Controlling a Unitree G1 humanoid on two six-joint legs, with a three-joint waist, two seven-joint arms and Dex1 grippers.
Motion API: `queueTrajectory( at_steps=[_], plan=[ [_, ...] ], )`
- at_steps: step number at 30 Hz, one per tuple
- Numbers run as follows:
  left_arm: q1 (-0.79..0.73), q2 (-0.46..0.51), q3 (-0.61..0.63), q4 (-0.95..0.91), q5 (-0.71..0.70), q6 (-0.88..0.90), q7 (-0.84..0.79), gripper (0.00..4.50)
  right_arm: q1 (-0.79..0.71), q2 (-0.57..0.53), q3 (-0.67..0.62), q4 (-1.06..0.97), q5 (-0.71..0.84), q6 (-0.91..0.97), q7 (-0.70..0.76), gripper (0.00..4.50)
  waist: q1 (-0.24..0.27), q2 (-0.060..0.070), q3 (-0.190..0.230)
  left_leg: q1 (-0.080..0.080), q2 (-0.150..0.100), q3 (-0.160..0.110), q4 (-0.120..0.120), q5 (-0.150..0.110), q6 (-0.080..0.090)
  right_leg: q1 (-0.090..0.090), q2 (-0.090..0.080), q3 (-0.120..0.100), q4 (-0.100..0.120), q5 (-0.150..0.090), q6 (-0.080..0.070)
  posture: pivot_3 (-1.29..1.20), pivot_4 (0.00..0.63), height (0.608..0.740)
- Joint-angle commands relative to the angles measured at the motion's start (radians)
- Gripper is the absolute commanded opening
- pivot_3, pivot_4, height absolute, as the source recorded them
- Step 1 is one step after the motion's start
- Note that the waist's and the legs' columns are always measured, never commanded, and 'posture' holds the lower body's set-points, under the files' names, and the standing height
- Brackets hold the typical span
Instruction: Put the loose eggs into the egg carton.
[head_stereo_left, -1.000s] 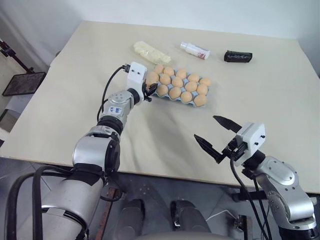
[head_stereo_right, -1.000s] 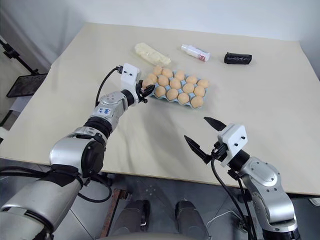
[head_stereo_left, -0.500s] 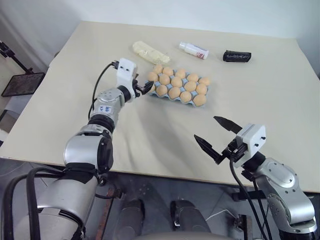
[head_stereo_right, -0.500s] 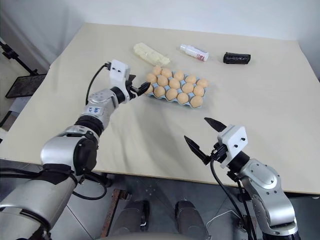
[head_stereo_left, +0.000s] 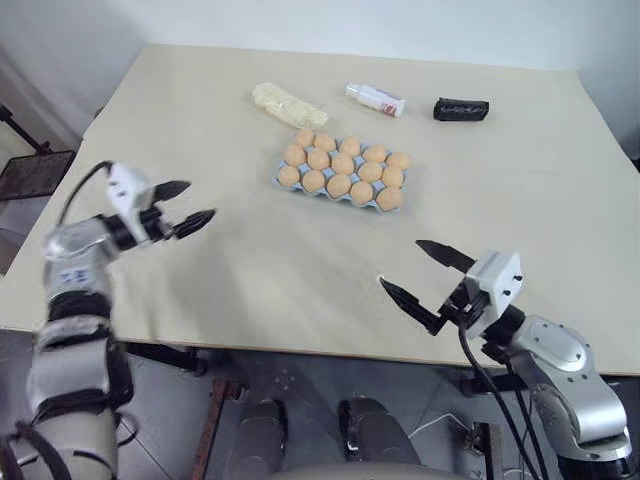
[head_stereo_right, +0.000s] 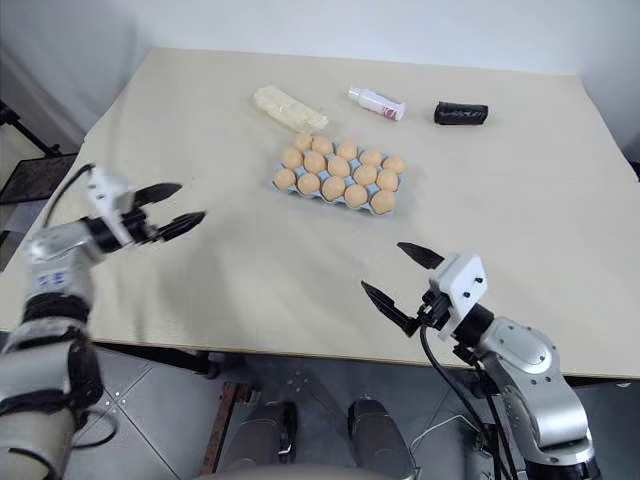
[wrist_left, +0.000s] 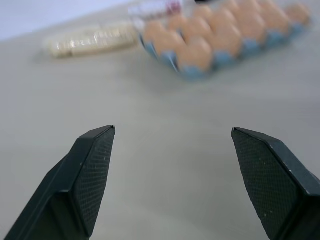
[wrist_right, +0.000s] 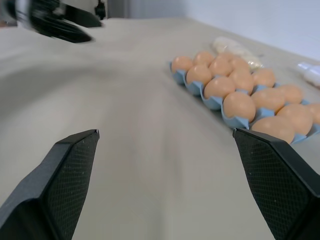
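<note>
1. Apparently done: egg carton mid-desk toward far edge, all cups filled with eggs; no loose ones seen.
2. Left gripper spread, empty, near left edge; right gripper spread, empty, near front edge; likely parked.
3. Wrist views add blue cup walls; head views add whole desk.

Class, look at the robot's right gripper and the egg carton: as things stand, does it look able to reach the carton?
Probably yes. The right gripper is open and empty, and only bare table lies between it and the egg carton. The left gripper is well off to the side.
</note>
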Motion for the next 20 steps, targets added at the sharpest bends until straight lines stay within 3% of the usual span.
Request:
queueTrajectory(
  at_steps=[1, 5, 8, 20],
  plan=[
    [0.173, 0.008, 0.017, -0.268, -0.077, 0.089, -0.002, 3.96, -0.034, -0.013, -0.020, 0.034, 0.021, -0.022, 0.041, 4.50, 0.005, 0.000, 0.000, 0.000, 0.000, -0.001, 0.000, 0.000, 0.001, 0.001, -0.001, -0.001, 0.000, 0.000, 0.000, 0.00, 0.150, 0.740],
    [0.366, -0.018, 0.023, -0.521, -0.120, 0.180, 0.071, 3.96, -0.089, -0.013, -0.018, 0.109, 0.007, -0.037, 0.071, 4.50, 0.006, -0.001, 0.000, 0.000, 0.000, -0.002, 0.000, 0.002, 0.003, 0.002, -0.003, -0.003, -0.002, 0.002, -0.003, 0.00, 0.150, 0.740],
    [0.426, -0.032, 0.018, -0.625, -0.128, 0.217, 0.119, 3.96, -0.111, -0.012, -0.025, 0.147, -0.004, -0.050, 0.078, 4.50, 0.005, -0.001, 0.000, 0.000, 0.000, -0.001, -0.001, 0.002, 0.004, 0.003, -0.004, -0.004, -0.002, 0.002, -0.003, 0.00, 0.150, 0.740],
    [0.411, -0.078, -0.027, -0.735, -0.131, 0.275, 0.224, 3.96, -0.108, -0.024, -0.083, 0.202, -0.021, -0.074, 0.068, 4.50, 0.002, 0.000, -0.001, -0.001, 0.000, 0.001, -0.003, 0.002, 0.003, 0.002, -0.004, -0.004, -0.006, 0.002, -0.003, 0.00, 0.150, 0.740]
  ],
)
